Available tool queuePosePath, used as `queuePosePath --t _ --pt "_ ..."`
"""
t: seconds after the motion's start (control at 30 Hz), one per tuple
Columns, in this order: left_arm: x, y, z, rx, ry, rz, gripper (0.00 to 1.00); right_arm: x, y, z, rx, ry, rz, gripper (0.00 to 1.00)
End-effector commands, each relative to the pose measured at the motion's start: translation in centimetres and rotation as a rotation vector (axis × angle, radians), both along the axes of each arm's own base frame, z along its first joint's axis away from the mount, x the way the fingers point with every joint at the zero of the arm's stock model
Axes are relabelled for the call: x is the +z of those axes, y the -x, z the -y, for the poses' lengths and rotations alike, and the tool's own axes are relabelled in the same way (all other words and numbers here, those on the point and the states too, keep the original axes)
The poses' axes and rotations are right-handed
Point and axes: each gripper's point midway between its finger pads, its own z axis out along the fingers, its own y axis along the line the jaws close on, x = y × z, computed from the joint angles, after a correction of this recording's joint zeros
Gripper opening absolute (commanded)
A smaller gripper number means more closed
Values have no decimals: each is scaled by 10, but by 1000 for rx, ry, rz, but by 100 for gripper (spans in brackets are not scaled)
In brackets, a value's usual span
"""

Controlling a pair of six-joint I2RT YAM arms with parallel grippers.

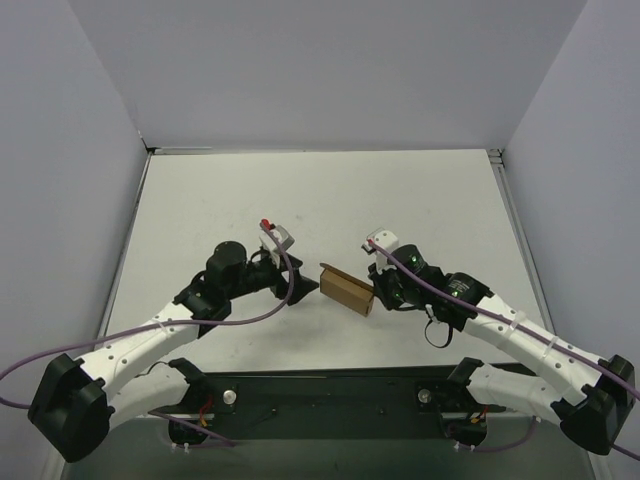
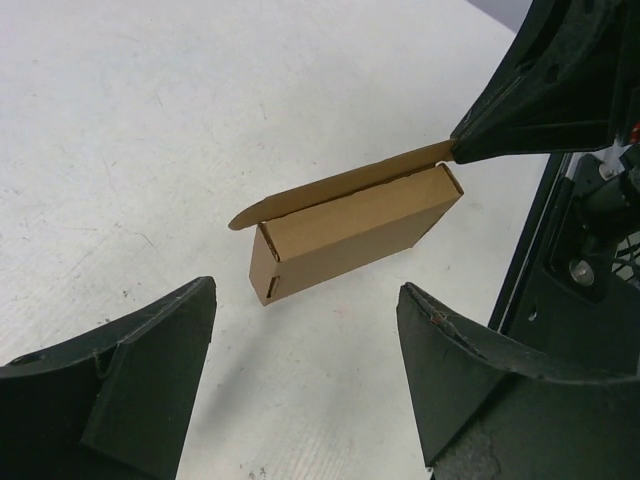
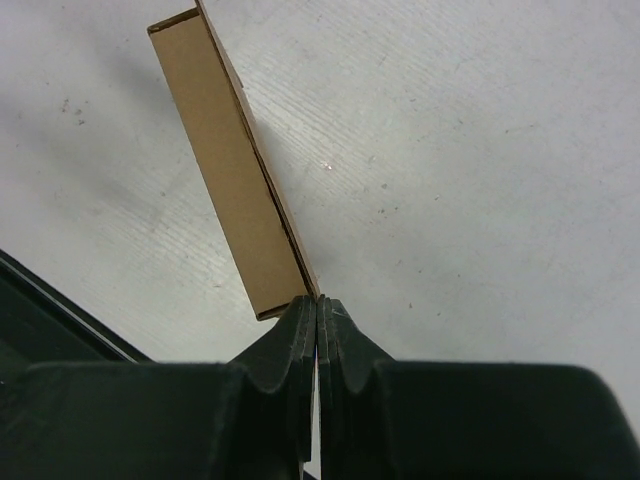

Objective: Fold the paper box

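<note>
- Top external view, left side: the left gripper [image 1: 303, 287] is standing wide open just beside the left end of the paper box [image 1: 346, 290] and is holding nothing. In the left wrist view both fingers [image 2: 130, 380] are sitting apart from the cardboard.
- Centre: the paper box is hanging above the table [image 1: 330, 200] between the two grippers, close to the arm bases. The body is looking formed, but the long lid flap [image 2: 340, 185] is gaping along the top and is not tucked in.
- Right side: the right gripper [image 1: 377, 290] is nearly closed and is pinching only the thin end of that flap. The rest of the box is hanging off this one hold.
- Risk 1: with so little paper in the pinch, any pull or twist from the right arm is likely to tear or crease the flap, or to let it slip out.
- Risk 2: if the left gripper is closing on the body off-centre, it is likely to crush the hollow walls or push the box sideways against the pinch.
- Risk 3: if the flap is being pressed down while it is bowed, it may buckle instead of tucking in.
- The box's underside is not resting on the table.
</note>
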Motion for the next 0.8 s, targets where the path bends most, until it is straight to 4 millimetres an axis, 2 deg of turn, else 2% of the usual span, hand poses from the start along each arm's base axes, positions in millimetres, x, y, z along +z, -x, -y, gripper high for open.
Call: queuePosePath --t 0.0,0.07,0.2,0.4,0.57,0.63,0.77 --pt "25 -15 7 -48 3 87 83 7 6 -14 112 -23 25 0" --pt "32 -16 7 -82 27 94 84 12 11 -19 141 -44 23 0" --pt "27 -14 14 -150 30 46 84 18 24 -28 211 -88 -7 0" --pt "22 -9 16 -182 18 7 80 20 31 -32 246 -92 -39 0" --pt "25 10 18 -259 50 -42 79 22 34 -33 257 -98 -47 0" --pt "26 23 20 -317 63 -73 83 24 36 -35 272 -109 -55 0" --pt "28 24 18 -313 56 -82 84 27 43 -38 303 -122 -84 0"
